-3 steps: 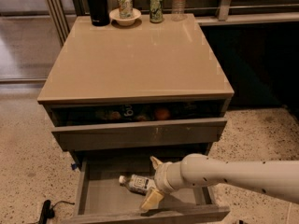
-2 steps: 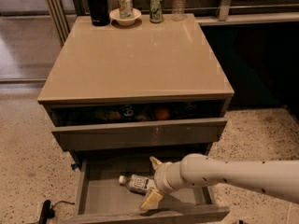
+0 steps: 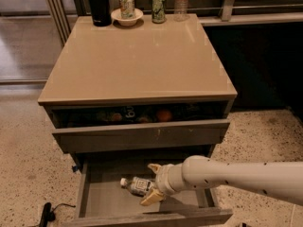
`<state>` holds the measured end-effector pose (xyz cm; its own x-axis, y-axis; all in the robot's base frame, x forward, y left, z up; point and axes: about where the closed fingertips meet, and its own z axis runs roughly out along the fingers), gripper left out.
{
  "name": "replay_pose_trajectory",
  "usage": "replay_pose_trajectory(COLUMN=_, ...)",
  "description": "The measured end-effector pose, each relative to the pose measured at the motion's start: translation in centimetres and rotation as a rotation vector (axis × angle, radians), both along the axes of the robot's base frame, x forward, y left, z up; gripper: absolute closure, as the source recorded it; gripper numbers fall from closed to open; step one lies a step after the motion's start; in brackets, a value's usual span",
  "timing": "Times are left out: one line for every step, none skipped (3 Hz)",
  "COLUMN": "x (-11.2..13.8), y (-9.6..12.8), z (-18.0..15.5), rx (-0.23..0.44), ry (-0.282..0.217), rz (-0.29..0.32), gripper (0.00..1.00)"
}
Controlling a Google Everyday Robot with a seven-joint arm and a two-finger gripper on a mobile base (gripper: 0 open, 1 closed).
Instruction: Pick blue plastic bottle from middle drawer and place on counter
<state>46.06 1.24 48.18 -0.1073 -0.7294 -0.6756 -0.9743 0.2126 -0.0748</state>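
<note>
The white arm (image 3: 236, 176) comes in from the right edge and reaches leftward, low, into the open drawer (image 3: 102, 200). Its gripper (image 3: 147, 184) sits over the drawer's floor with its two tan fingers (image 3: 152, 197) spread apart, one beyond and one nearer than the base end of the bottle (image 3: 135, 185). Whether they touch it I cannot tell.

The bottle lies on its side on the grey drawer floor, white cap to the left, label up, its base toward the wrist.

Above, the upper drawer (image 3: 142, 136) is pulled out a little and overhangs the rear of the open one. Inside it an orange fruit (image 3: 164, 115) shows among dark shapes (cans, perhaps; too dim to say).

The counter (image 3: 142, 60) is bare across most of its tan top. Along its far edge stand a black flask (image 3: 97, 4), a bowl (image 3: 127, 18) with a can (image 3: 126, 4) in it, a second can (image 3: 158, 7) and a clear bottle (image 3: 181, 1).

A dark cable (image 3: 47, 214) lies on the speckled floor at lower left. The arm's shoulder end and the flask's top are cut off by the picture's edges.
</note>
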Motion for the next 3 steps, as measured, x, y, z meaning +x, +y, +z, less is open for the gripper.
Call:
replay_pose_trajectory(x=0.6, y=0.4, z=-1.0, rx=-0.006, ry=-0.004, rz=0.002, gripper=0.06)
replay_pose_trajectory(x=1.1, y=0.7, z=-2.2, rx=-0.014, ry=-0.010, rz=0.002, gripper=0.03)
replay_pose_trajectory(x=1.7, y=1.0, z=-4.1, rx=-0.026, ry=-0.012, rz=-0.003, gripper=0.10)
